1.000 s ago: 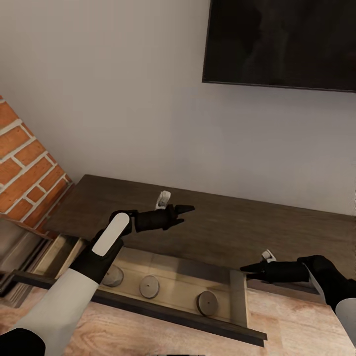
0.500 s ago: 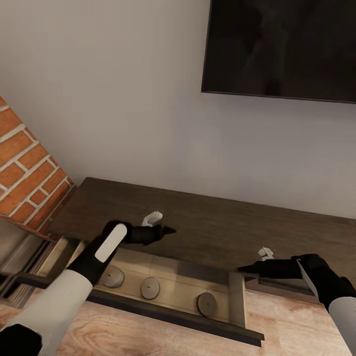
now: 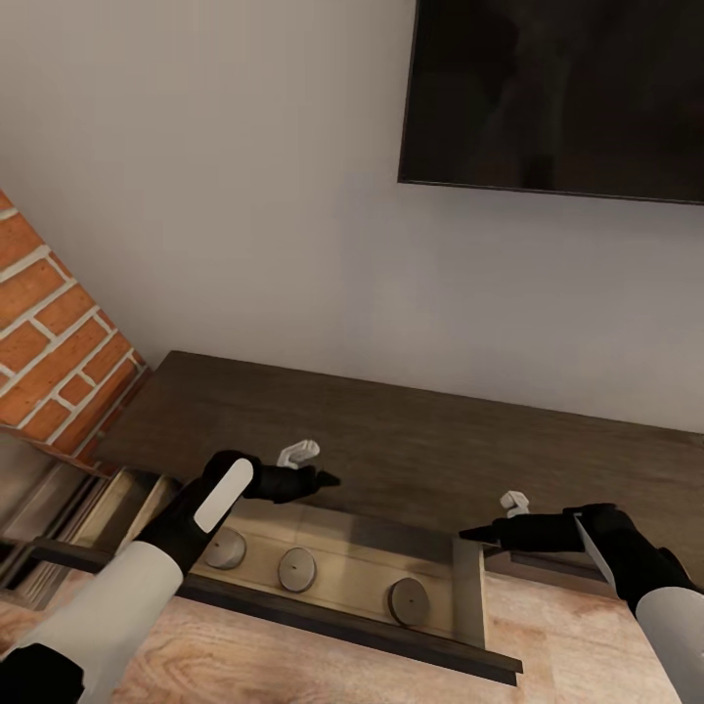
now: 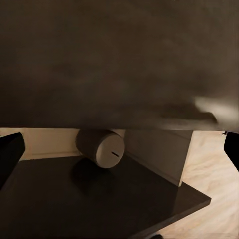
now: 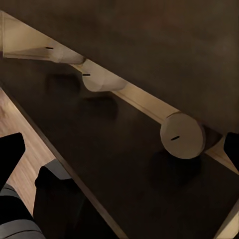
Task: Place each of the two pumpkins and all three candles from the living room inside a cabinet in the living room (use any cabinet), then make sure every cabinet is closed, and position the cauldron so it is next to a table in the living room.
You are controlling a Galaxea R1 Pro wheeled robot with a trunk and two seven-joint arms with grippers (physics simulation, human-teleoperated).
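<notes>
The left tool (image 3: 318, 478) hovered over the back edge of the open drawer (image 3: 342, 626), lower and nearer the robot than a second earlier, when it had been raised over the cabinet (image 3: 411, 440) top. In the head view its tips looked drawn together, while its wrist view showed dark finger edges at both sides of the frame with nothing between them; it carried nothing, and how far it was parted could not be told for sure. The right tool (image 3: 479, 533) had also drifted a little inward, toward the drawer's right end wall, and likewise held nothing; its finger (image 5: 11, 154) and its partner stood well apart in the right wrist view.

Three candles (image 3: 296, 568) lay inside the drawer in a row, flat ends up, the leftmost partly behind the left forearm. The nearest one (image 4: 102, 149) rested against the drawer's pale inner wall.

Judging from this, the candle part of the task looked finished, and both arms seemed to be settling to push the drawer shut. Neither pumpkins nor cauldron appeared here. A second drawer (image 3: 59, 557) to the left also stood open, so it would need closing too
</notes>
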